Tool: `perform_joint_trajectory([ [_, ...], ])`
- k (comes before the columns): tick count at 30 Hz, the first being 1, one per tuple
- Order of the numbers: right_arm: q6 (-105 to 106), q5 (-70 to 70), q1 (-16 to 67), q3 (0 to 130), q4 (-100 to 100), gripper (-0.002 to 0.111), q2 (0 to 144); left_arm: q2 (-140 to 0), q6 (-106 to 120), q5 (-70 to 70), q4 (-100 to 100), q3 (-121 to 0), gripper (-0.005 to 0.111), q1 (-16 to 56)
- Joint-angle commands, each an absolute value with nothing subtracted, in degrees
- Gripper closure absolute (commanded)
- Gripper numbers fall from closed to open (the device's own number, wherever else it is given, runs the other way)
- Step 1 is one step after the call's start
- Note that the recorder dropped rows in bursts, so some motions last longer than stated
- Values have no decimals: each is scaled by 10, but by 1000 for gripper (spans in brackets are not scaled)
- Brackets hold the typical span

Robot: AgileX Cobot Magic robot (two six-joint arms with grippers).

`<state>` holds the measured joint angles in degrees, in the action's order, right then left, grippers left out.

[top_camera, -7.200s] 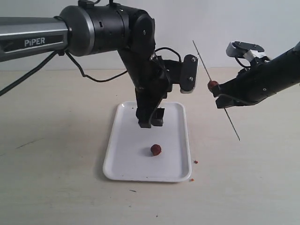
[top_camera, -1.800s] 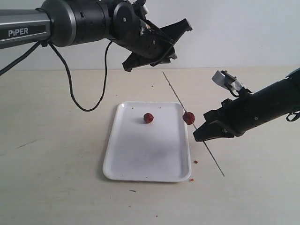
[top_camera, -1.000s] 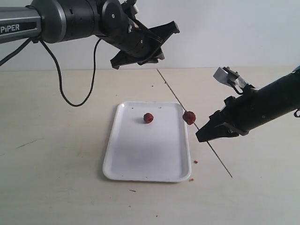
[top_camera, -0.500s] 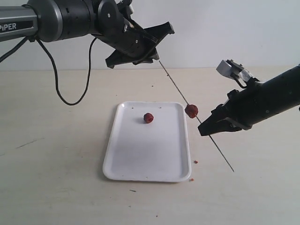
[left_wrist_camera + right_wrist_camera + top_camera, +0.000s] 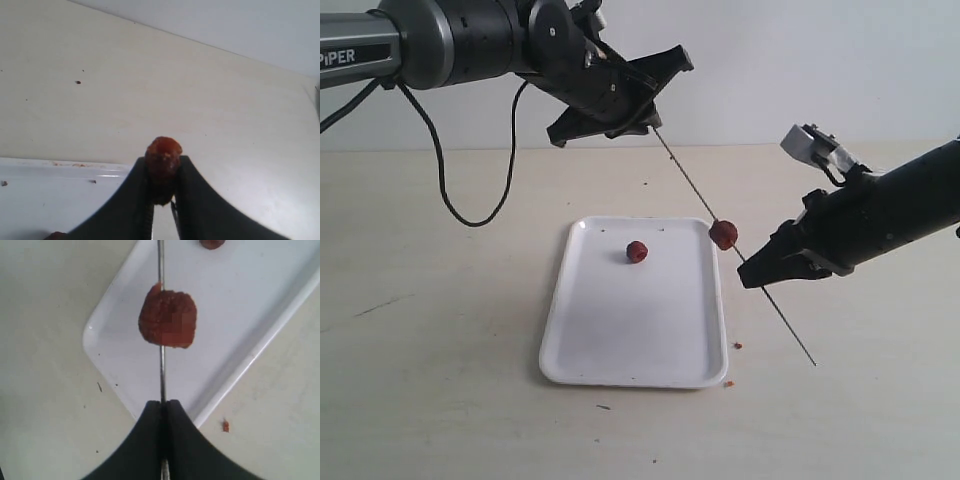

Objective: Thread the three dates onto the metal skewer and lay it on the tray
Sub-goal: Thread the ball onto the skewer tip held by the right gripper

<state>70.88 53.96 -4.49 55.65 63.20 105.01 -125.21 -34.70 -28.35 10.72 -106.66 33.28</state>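
My right gripper (image 5: 752, 272) (image 5: 165, 405) is shut on the thin metal skewer (image 5: 686, 176) (image 5: 161, 270), which slants up to the left above the table. One dark red date (image 5: 723, 234) (image 5: 168, 318) is threaded on it, hanging over the right rim of the white tray (image 5: 620, 340) (image 5: 240, 315). A second date (image 5: 637, 251) (image 5: 212, 243) lies on the tray's far part. My left gripper (image 5: 670, 88) (image 5: 163, 167) is raised at the skewer's upper end and is shut on a third date (image 5: 163, 155). The exterior view hides this date.
A black cable (image 5: 470, 200) droops from the left arm onto the table. Small red crumbs (image 5: 738, 345) lie on the table beside the tray's near right corner. The pale table (image 5: 440, 380) runs back to a white wall.
The right gripper has tilted the skewer, bringing its upper tip to the left gripper. The left gripper has risen and turned, and now holds a date.
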Motion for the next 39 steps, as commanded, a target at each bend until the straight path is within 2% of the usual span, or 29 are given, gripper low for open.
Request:
perform_joint_trajectory([
  [1, 720, 543, -47, 553, 647, 108, 1045, -1245, -345, -282, 118, -1066, 100, 332],
  [18, 739, 512, -47, 553, 673, 108, 1047, -1245, -281, -291, 191, -1066, 100, 333],
  [39, 797, 494, -47, 553, 735, 108, 1047, -1245, -265, -307, 190, -1066, 100, 346],
])
